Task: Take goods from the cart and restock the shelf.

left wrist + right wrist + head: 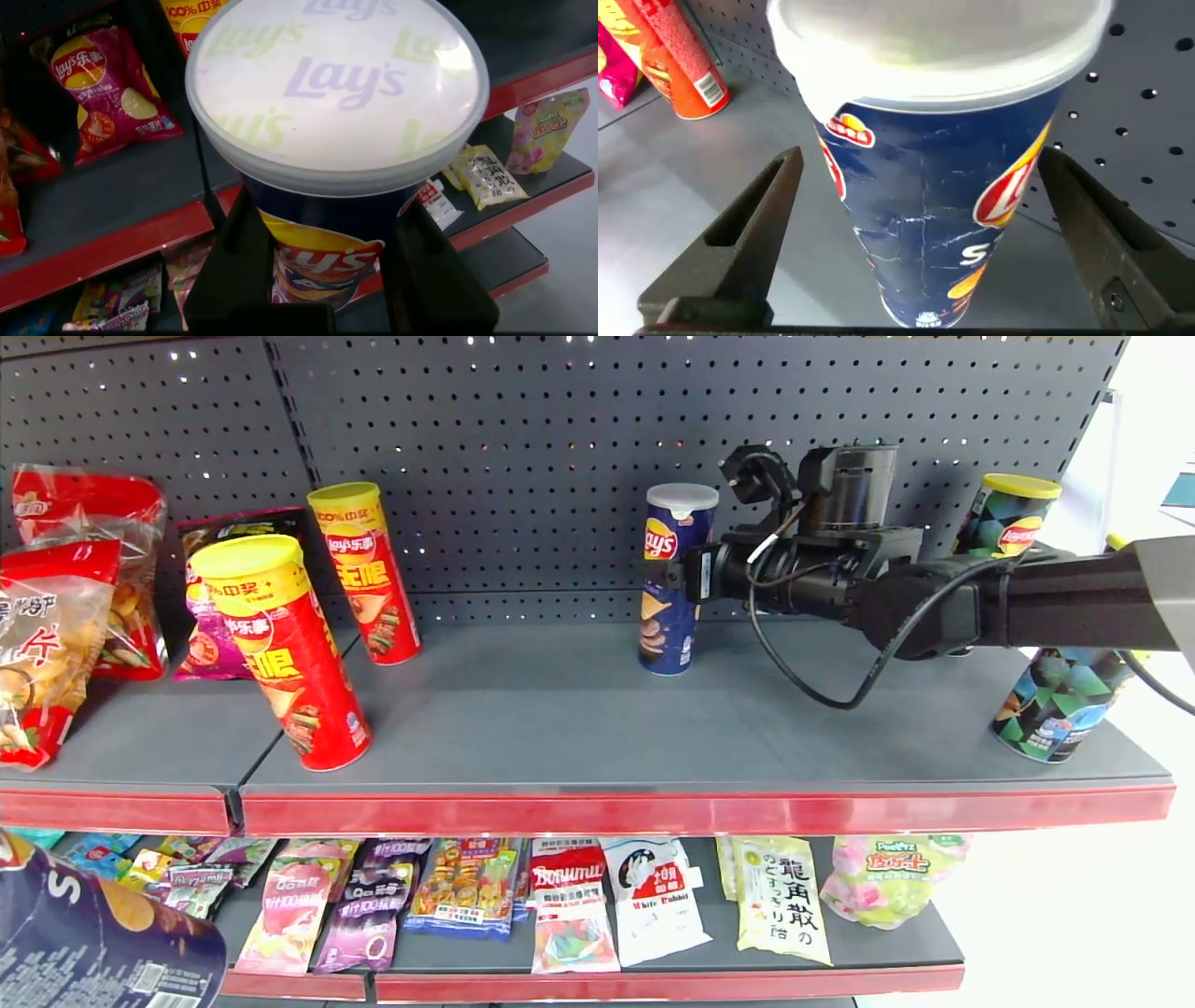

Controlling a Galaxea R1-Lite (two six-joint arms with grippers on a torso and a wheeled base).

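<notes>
My right gripper point(920, 163) is spread loose around the blue can point(670, 581) on the shelf point(560, 709), while my left gripper point(327, 224) clamps a second can point(336, 93).

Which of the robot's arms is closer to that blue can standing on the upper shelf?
Right. The right gripper sits around the blue can, fingers open either side; the left gripper holds a second blue can far off, low at the left.
</notes>
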